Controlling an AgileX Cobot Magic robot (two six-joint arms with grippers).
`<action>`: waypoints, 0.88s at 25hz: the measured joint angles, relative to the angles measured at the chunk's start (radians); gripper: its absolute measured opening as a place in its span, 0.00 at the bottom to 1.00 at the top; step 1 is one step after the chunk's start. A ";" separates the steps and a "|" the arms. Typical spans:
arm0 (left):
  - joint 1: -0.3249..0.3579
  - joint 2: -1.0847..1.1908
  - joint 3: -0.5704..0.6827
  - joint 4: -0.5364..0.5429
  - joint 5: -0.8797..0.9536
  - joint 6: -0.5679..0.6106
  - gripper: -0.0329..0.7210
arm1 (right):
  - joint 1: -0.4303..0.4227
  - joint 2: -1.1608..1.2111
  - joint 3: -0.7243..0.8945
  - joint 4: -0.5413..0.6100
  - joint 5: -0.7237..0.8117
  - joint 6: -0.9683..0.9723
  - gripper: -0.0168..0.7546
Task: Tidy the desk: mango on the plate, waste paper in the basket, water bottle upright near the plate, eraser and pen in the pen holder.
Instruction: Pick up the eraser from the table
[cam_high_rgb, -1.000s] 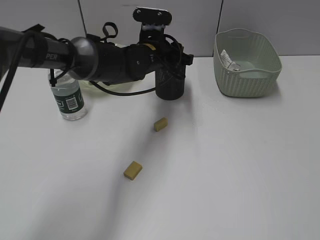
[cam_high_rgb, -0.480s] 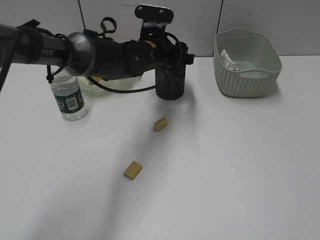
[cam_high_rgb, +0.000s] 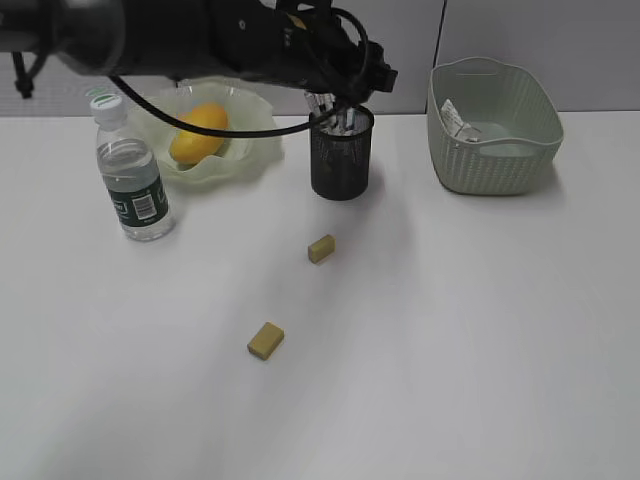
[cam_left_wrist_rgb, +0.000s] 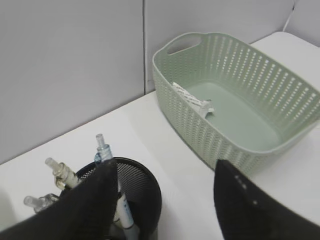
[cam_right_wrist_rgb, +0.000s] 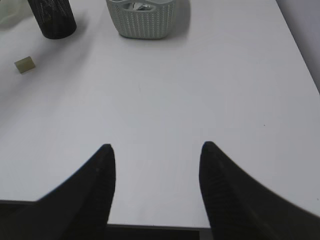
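Two small tan rectangular eraser blocks are left on the plain white desk (cam_high_rgb: 480, 340), well below and apart from the left pincer (cam_left_wrist_rgb: 165, 185), which hangs empty with jaws spread just above the black mesh pen holder (cam_high_rgb: 341, 152), where clear-capped pens (cam_left_wrist_rgb: 102, 150) are seen. One eraser (cam_high_rgb: 321, 248) lies near the holder's base, the other (cam_high_rgb: 265, 340) farther off. Both are judged light, firm and slightly grippy, best pinched across the short sides. The right pincer (cam_right_wrist_rgb: 155, 165) is spread wide and empty over bare desk.
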 joint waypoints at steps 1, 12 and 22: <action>0.000 -0.020 0.000 0.011 0.028 0.000 0.66 | 0.000 0.000 0.000 0.000 0.000 0.000 0.58; 0.000 -0.196 0.000 0.079 0.358 0.000 0.66 | 0.000 0.000 0.000 0.000 0.000 0.000 0.58; -0.001 -0.313 0.000 0.371 0.511 -0.271 0.66 | 0.000 0.000 0.000 0.000 0.000 0.000 0.58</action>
